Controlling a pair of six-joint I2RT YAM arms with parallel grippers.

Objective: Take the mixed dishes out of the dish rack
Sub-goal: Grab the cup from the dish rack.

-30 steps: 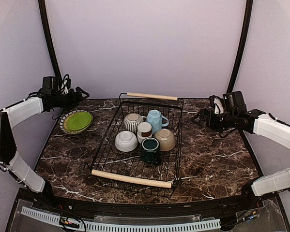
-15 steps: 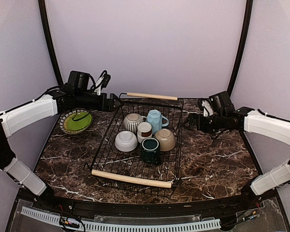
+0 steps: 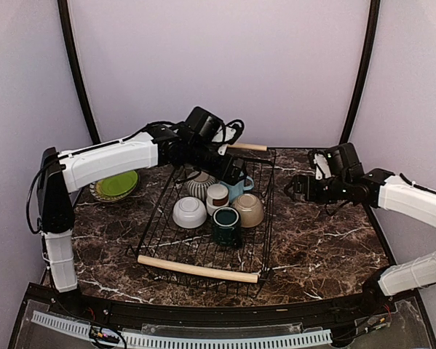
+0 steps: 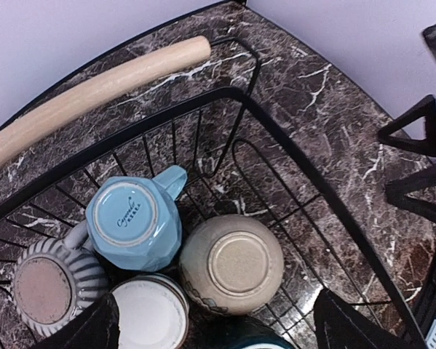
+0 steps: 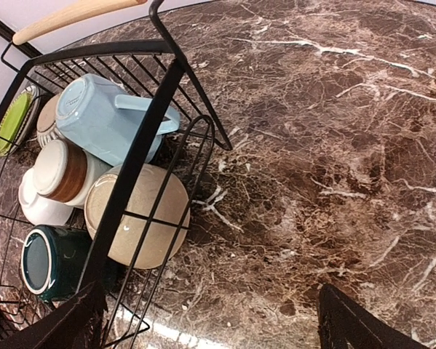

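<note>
The dish rack [image 3: 197,269] stands mid-table. It holds upside-down dishes: a grey-striped mug [image 3: 196,186], a small white-brown cup [image 3: 218,195], a light-blue mug [image 4: 134,222], a beige bowl [image 4: 232,263], a white bowl [image 3: 189,212] and a dark-teal mug [image 3: 226,225]. My left gripper [image 4: 218,334] hangs open above the beige bowl and the cup, touching nothing. Open and empty, my right gripper [image 5: 210,327] hovers over bare table just right of the rack's wire side [image 5: 137,160], facing the beige bowl [image 5: 141,214].
A stack of plates with a green one on top [image 3: 117,183] lies on the table left of the rack. The marble table [image 3: 327,240] is ringed by a lilac backdrop with black poles. The rack's far wooden handle [image 4: 94,91] lies close behind my left gripper.
My left arm has swung right from over the green plates to above the far part of the rack. The right gripper has shifted only slightly. No dish has moved.
</note>
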